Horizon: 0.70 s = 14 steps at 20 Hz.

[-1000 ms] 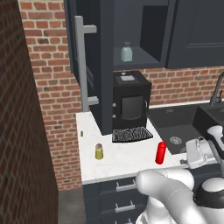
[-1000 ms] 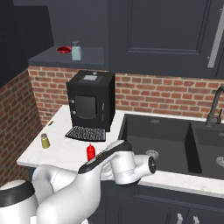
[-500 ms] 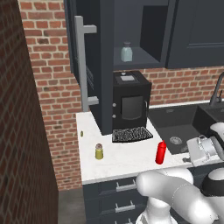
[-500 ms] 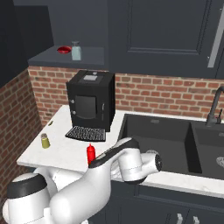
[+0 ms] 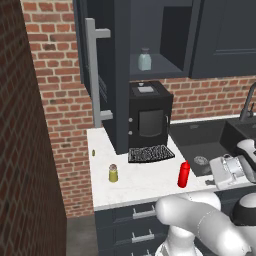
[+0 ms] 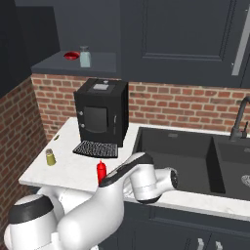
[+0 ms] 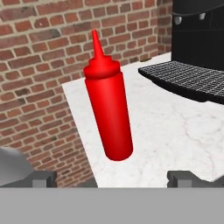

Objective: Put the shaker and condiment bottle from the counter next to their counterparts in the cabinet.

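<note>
Gripper (image 7: 112, 178) first: in the hand view we are seeing its two dark fingertips (image 7: 43, 178) spread wide at the bottom edge, pinching nothing, with the red condiment bottle (image 7: 108, 109) standing between and beyond them, apart from both. The bottle is leaning in this rolled view, its pointed nozzle toward the brick wall (image 7: 39, 65), and it is resting on the white speckled bench (image 7: 175, 140). The black grated tray (image 7: 188, 78) of the coffee machine is lying farther back on the right.

In the left base view we are looking at the condiment bottle (image 5: 183, 174) upright near the bench's front edge, just ahead of the white hand (image 5: 231, 170). The yellow-olive shaker (image 5: 113, 173) is standing well apart to the left on the bench (image 5: 145, 180). The black coffee machine (image 5: 148, 117) is sitting behind them. Above it, the cabinet (image 5: 100, 70) is standing open, and the pale blue-grey jar (image 5: 144, 60) is sitting on its shelf.

In the right base view we are seeing the shaker (image 6: 50, 157) near the bench's left end, the condiment bottle (image 6: 101, 172) just beside the white arm, and the pale jar (image 6: 85, 57) next to a red dish (image 6: 71, 55) on the shelf. The dark sink (image 6: 180, 161) is lying to the right.
</note>
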### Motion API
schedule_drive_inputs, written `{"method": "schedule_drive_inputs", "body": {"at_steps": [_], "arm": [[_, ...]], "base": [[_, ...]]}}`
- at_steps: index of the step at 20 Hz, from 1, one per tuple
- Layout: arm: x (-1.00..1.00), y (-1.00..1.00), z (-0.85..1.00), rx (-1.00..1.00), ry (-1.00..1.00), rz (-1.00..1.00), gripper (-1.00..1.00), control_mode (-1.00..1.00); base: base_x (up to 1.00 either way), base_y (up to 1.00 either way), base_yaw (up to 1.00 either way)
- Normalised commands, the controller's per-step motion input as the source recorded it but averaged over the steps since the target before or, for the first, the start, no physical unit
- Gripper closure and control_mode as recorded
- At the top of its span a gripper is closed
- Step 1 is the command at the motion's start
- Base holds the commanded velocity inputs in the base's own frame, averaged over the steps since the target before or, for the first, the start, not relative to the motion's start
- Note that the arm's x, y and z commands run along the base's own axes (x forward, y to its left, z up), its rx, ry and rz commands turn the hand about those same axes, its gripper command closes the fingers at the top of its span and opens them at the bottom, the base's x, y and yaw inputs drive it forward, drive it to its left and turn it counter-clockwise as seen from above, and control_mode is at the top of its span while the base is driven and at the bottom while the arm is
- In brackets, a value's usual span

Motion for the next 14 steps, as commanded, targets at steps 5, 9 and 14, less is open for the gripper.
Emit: {"method": "schedule_drive_inputs", "body": {"at_steps": [5, 9, 14], "arm": [[0.10, 0.16, 0.00, 0.00, 0.02, 0.00, -1.00, -1.00], [0.16, 0.05, 0.00, 0.00, 0.03, 0.00, -1.00, -1.00], [0.06, 0.16, 0.00, 0.00, 0.01, 0.00, -1.00, -1.00]], "base": [[0.00, 0.00, 0.00], [0.00, 0.00, 0.00], [0.00, 0.00, 0.00]]}}
